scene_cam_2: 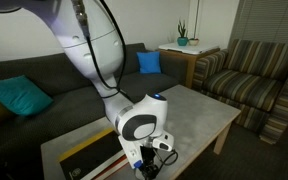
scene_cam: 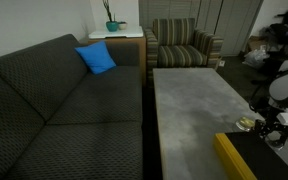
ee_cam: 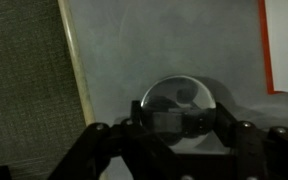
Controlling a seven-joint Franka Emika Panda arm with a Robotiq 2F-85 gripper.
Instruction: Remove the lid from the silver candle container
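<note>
The silver candle container is a small, round, shiny tin on the grey table. Its removed lid shows in the wrist view, with its lower half hidden behind the fingers. My gripper is right over the lid, and the two fingertips are spread on either side of it. I cannot tell whether they touch the lid. In both exterior views the gripper is low over the table's near end, and the tin itself shows beside it in the first.
A large black box with a yellow edge lies on the table next to the gripper. A dark sofa runs along the table's side. A striped armchair stands at the far end.
</note>
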